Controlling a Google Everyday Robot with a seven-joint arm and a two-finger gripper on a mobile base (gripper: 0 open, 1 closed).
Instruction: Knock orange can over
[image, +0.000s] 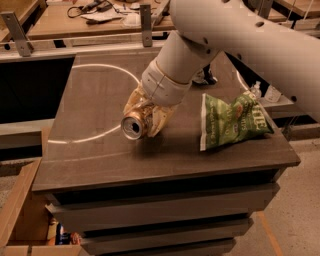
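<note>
On the dark table (95, 150) were seen the orange can (133, 128), tipped at the gripper (148, 120) mid-frame, and a green chip bag (232, 122), right.

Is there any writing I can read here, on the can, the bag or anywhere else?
Green bag: pale lettering, too blurred to read.
Can, lying at the gripper: no text can be read on it.
Nothing else shows writing.

The orange can (133, 128), silver-topped, lies at the pale amber end effector (145, 119) mid-worktop. Green chip bag (232, 122), white lettering. Dark brown worktop (95, 95), pale curved lines.
</note>
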